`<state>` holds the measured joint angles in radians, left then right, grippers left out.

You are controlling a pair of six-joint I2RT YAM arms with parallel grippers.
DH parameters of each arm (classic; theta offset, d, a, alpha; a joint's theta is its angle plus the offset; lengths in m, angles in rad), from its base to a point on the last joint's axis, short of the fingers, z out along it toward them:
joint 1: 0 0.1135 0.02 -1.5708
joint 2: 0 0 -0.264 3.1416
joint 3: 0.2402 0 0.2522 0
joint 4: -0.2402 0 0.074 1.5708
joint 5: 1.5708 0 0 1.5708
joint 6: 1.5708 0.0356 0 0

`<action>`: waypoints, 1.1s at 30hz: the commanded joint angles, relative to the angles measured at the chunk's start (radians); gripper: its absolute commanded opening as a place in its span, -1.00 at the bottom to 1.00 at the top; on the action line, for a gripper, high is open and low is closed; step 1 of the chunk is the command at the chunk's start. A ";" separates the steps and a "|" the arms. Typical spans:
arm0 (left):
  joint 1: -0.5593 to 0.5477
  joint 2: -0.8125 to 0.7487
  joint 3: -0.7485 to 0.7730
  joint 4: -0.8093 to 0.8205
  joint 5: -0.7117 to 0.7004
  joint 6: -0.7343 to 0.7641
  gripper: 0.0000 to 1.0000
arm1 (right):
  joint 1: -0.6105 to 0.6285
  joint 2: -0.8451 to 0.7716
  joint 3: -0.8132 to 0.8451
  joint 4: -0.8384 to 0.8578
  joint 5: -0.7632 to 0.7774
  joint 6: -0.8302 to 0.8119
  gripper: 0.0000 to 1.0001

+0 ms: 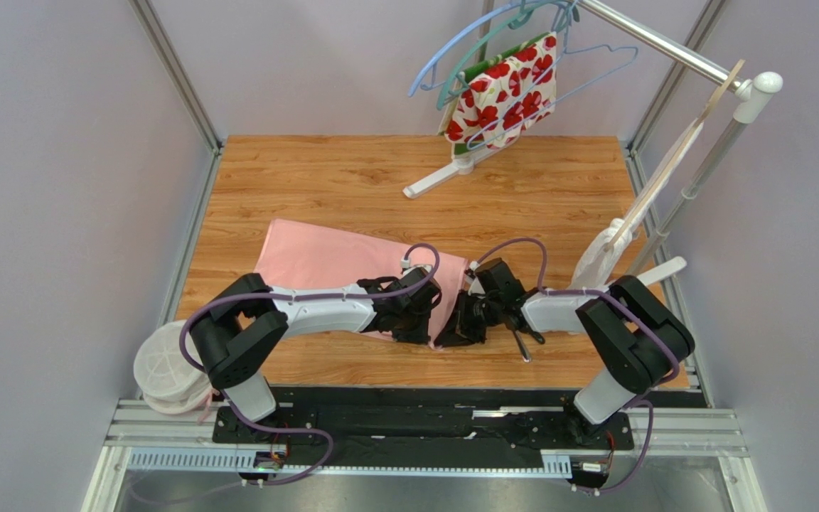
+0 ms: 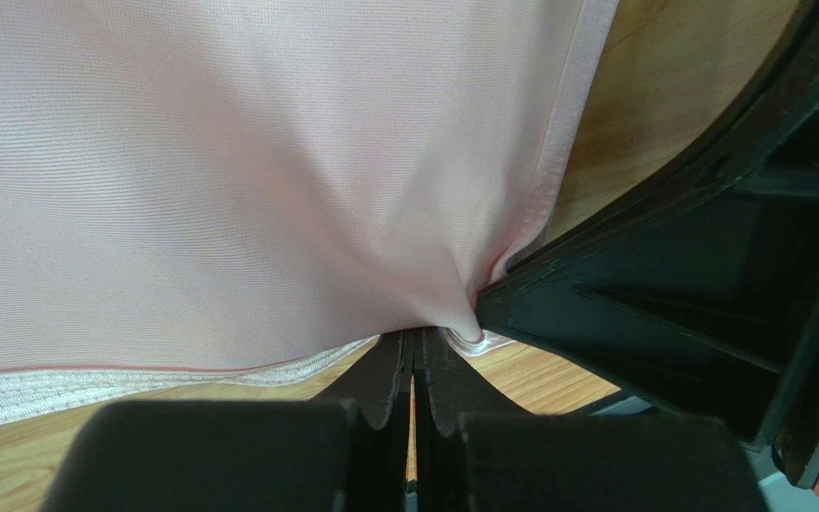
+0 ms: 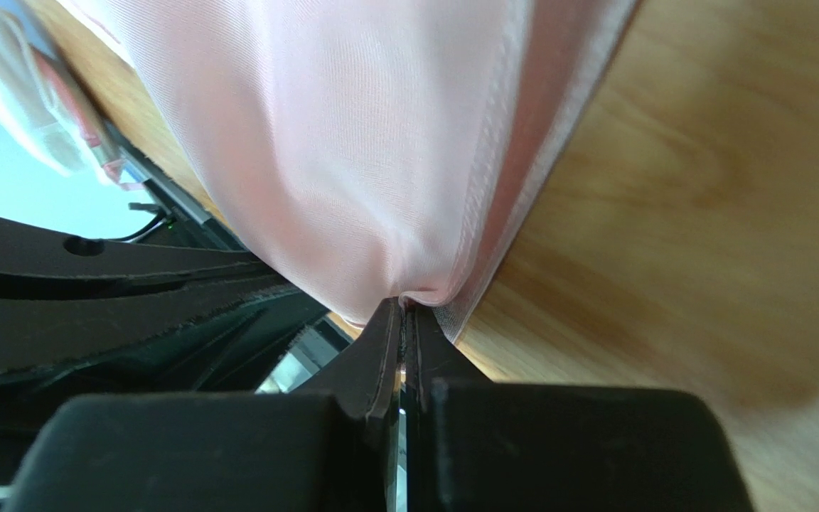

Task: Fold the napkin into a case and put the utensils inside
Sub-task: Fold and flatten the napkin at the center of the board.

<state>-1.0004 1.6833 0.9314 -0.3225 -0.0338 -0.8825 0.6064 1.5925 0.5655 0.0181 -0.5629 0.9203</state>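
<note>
Quick read on where you're at: both your pincers are clenched on the napkin (image 1: 328,261), and both on the same end of it. The left pincer (image 2: 415,344) has the hem bunched into a little peak right at its tips, and the right pincer (image 3: 401,312) is doing the same just beside it, so close that its black body fills the side of the left wrist view.

The napkin lies slantwise across the middle-left of the surface (image 1: 382,176), one end toward the left edge and the pinched end near the middle of the near edge. In the right wrist view I count more than one hem stacked at the grip, so I'd guess you're holding doubled cloth. That would make sense: pinch all the layers together so they travel as one when you carry that end over for the next fold. No case yet, I'd say it's mid-fold at best.

One worry: two grips this close give you little control of the width, so the far part could sag or twist when you lift.

Utensils: there's a thin dark piece (image 1: 525,344) on the surface next to your right arm that may be one of them, too small to call. I can't spot the fork anywhere.
</note>
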 commanded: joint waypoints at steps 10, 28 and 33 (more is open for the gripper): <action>0.151 -0.387 -0.049 -0.286 -0.083 0.028 -0.62 | -0.005 0.069 -0.026 0.019 0.069 -0.087 -1.00; 1.221 -0.307 0.050 -0.582 0.053 0.269 0.05 | -0.031 0.052 -0.021 0.032 0.052 -0.166 -1.00; 1.283 -0.205 0.102 -0.550 -0.044 0.252 0.09 | -0.045 0.044 -0.026 0.034 0.041 -0.175 -1.00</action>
<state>0.2501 1.4422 0.9833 -0.8726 0.0101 -0.6445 0.5797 1.6161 0.5652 0.0845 -0.6010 0.8097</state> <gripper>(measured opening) 0.545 0.011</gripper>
